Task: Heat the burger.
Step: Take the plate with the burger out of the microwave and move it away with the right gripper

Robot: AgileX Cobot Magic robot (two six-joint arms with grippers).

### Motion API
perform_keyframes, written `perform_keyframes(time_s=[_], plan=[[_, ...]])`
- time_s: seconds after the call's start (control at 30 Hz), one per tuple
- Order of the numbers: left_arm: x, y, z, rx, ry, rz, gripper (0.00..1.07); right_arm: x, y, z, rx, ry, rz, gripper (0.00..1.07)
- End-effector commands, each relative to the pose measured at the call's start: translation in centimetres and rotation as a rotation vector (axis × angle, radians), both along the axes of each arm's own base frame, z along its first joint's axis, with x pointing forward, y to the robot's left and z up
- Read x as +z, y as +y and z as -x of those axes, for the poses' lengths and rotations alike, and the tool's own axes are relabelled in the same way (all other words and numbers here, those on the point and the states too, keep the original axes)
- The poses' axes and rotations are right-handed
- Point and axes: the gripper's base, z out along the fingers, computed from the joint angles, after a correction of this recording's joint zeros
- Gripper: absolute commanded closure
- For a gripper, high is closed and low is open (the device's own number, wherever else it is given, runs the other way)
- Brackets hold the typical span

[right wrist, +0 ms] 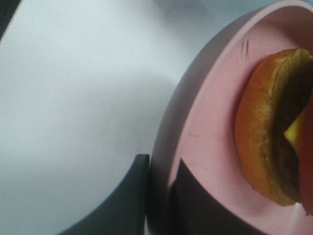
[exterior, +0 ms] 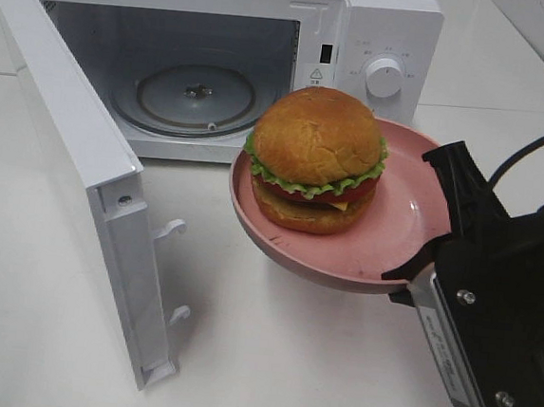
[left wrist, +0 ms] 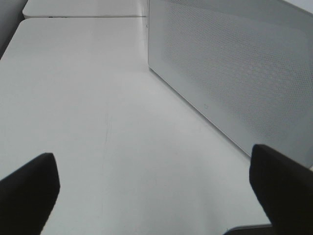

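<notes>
No brand name is showing on the white microwave oven (exterior: 267,41); the small markings around its round white dial (exterior: 385,77) and the triangular warning sticker (exterior: 315,75) beside the cavity are too small to read. Its door (exterior: 85,163) is standing wide open, showing the glass turntable (exterior: 195,97) inside.

The tall burger (exterior: 316,160), with a glossy golden-brown bun, frilly green lettuce, red tomato, yellow cheese and a dark patty, is sitting on a shallow round pink plate (exterior: 392,243), which is tilting and hanging above the white tabletop (exterior: 287,357), just in front of the open cavity.

The right end effector (right wrist: 159,196), black, is pinching the plate's rim, one finger inside and one outside. The left end effector (left wrist: 151,191) is hanging with its dark fingers (left wrist: 29,191) spread wide, empty, over bare tabletop beside the door's perforated outer panel.
</notes>
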Motion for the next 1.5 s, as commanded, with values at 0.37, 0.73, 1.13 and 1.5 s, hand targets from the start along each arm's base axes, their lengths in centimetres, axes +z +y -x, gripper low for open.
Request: perform_keyframes(time_s=[0.37, 0.73, 1.13, 1.5], plan=[[0.1, 0.0, 0.0, 0.008, -0.018, 0.007, 0.09, 2.1, -2.9, 2.1, -0.153, -0.068, -0.013, 1.07], [0.1, 0.0, 0.0, 0.008, -0.018, 0.007, 0.09, 2.2, -4.6, 2.0, -0.386, -0.052, 0.015, 1.07], [0.1, 0.0, 0.0, 0.008, -0.018, 0.007, 0.09, 2.4, -6.3, 1.5, -0.714, -0.059, -0.018, 1.07], [0.1, 0.0, 0.0, 0.008, -0.018, 0.007, 0.09, 2.1, -7.8, 1.0, -1.028, -0.092, -0.015, 1.07]])
